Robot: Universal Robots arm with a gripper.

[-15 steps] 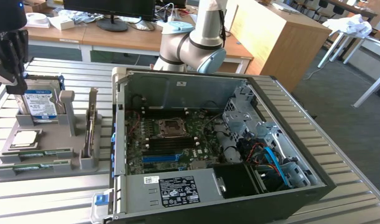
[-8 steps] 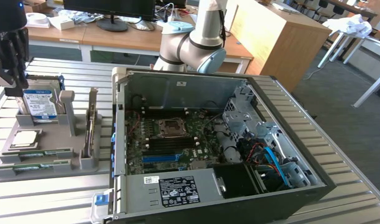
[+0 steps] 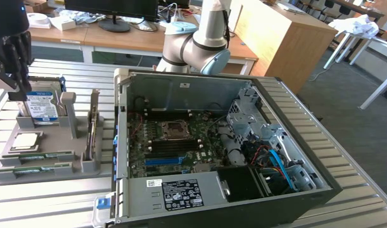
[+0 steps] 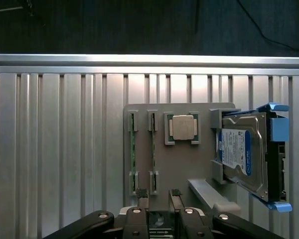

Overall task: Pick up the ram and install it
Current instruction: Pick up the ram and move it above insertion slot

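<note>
My jaws stand apart, holding nothing, above the grey plastic holder (image 4: 179,164) on the ribbed aluminium counter (image 4: 55,149). The ram, a long thin green circuit-board stick (image 4: 153,149), sits on edge in end slots that I judge keep it graspable. Its twin (image 4: 132,152) lies beside it. Both are to the exterior view's left of the open black metal computer case (image 3: 180,92).

No readable text: hard drive label (image 4: 235,152) and power supply sticker (image 3: 182,194) (both densely printed) are illegible.

The hand (image 3: 16,92) hovers above the holder, near the ram (image 3: 40,156).
</note>
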